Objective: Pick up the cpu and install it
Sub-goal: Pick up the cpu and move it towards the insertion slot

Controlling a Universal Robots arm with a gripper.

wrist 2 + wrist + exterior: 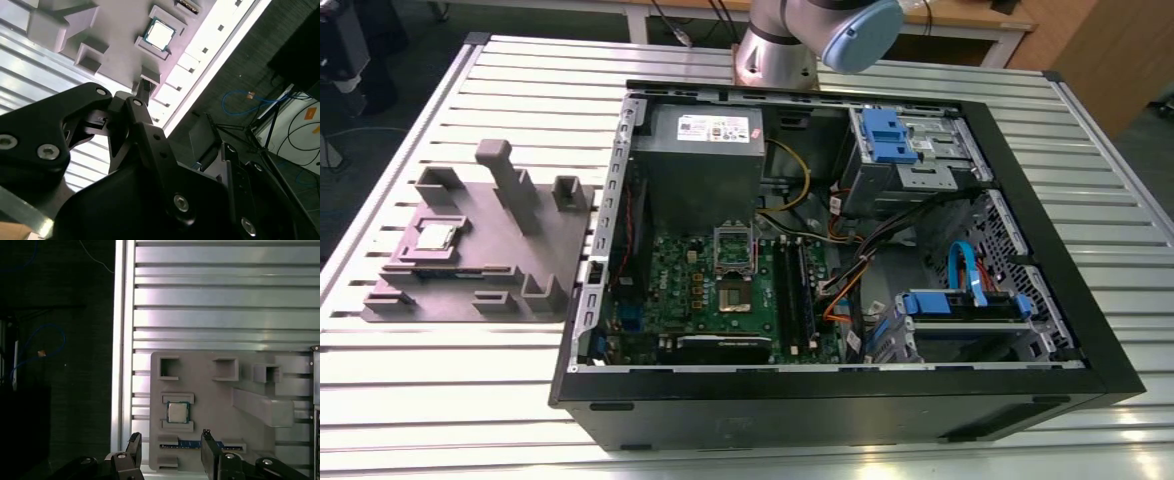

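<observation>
Exterior view, from its left to its right: one slatted metal worktop [454,400] carries one grey moulded holder tray [507,250] and one open black desktop computer case [854,405] lying on its side, the two just beside each other.

The one cpu [434,237], a small square chip with a silver top, lies flat in a shallow square pocket near the tray's far edge from the case. One blue RAM stick sits in a long slot near the cpu. The tray's other pockets and upright posts look bare.

Inside the case, a green motherboard [674,290] sits toward the exterior view's left with one processor socket [732,290] near its middle. Two long black RAM slots [794,290] stand side by side just beside the socket. One grey power supply box [707,140] sits behind the board. Two blue drive brackets [881,130] sit toward the right, one at the back and one at the front. Loose cables run between them.

One silver robot arm [781,45] rises behind the case.

In the first wrist view, the black claw [170,439] hangs over the tray [210,405] with its two fingers spread wide, holding nothing. The cpu [177,412] lies in its pocket in line with the gap between them, apart from both fingertips. The second wrist view shows the cpu [159,34] seated in the same pocket beyond the claw's black linkage
</observation>
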